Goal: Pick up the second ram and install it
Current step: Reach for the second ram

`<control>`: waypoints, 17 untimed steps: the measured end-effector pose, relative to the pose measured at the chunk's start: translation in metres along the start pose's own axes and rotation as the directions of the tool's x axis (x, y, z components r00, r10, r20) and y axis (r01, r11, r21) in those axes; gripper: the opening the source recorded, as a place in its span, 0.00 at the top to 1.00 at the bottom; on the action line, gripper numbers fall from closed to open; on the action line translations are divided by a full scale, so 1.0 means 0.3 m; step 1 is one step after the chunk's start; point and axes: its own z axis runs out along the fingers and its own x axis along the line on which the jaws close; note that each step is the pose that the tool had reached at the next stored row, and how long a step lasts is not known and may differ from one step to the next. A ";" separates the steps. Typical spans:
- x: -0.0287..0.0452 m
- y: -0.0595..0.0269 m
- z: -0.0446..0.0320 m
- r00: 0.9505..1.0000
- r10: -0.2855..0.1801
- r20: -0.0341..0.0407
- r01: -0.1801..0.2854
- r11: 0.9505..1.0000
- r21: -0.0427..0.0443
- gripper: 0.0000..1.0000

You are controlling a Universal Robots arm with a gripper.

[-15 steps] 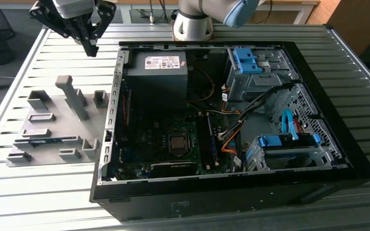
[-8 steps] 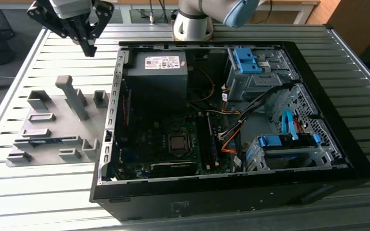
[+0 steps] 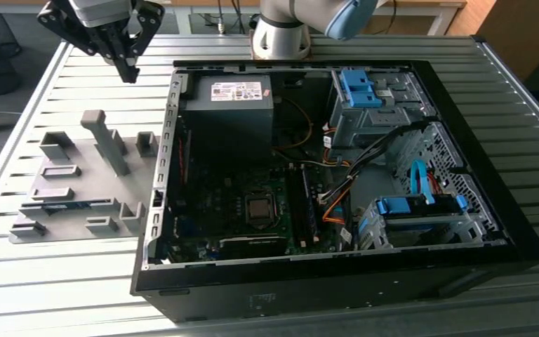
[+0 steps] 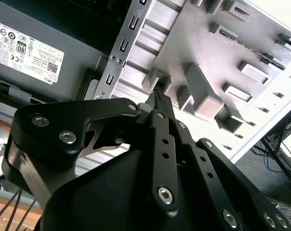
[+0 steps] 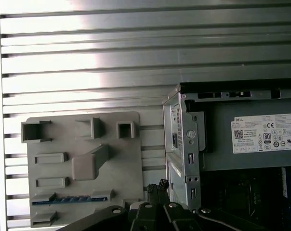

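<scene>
We find the second ram (image 3: pixel 68 206) in the gray holder plate (image 3: pixel 82 186), which lies flat on the slatted metal surface (image 3: pixel 92 281) at the exterior view's left of the open computer case (image 3: pixel 297 302). The stick sits low in a slot between two gray end blocks, near the plate's edge closest to the exterior camera. Its long axis runs from the exterior view's left to right, so one end points at the case's side wall. In the first wrist view the second ram (image 5: pixel 71 198) shows as a thin blue-green strip along the plate (image 5: pixel 126 163). We cannot tell which end carries the sticker.

The gripper (image 3: pixel 131 70) hangs above the surface past the plate's far edge, near the far corner of the case and well apart from the ram. We see its jaws brought together to a single tip with nothing between them, touching nothing. Both wrist views agree: the gripper (image 4: pixel 159 98) (image 5: pixel 162 184) ends in one closed point over the gap between plate and case.

The plate also carries several empty gray blocks and a taller upright block (image 3: pixel 110 144). Inside the case we see the power supply (image 3: pixel 227 112) at the far end, the motherboard with its processor socket (image 3: pixel 260 207), two blue drive caddies (image 3: pixel 358 88) and bundled cables (image 3: pixel 344 189).
</scene>
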 end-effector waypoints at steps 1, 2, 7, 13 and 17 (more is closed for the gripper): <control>0.001 0.000 0.000 1.000 0.000 0.000 0.000 1.000 0.000 0.89; 0.002 0.000 0.000 1.000 0.000 0.000 0.000 1.000 0.000 0.89; 0.007 -0.001 0.000 1.000 0.000 0.000 0.000 1.000 0.000 0.89; 0.015 -0.001 0.000 1.000 0.000 0.000 0.000 1.000 0.000 0.89; 0.020 -0.001 0.000 1.000 0.000 0.000 0.000 1.000 0.000 0.89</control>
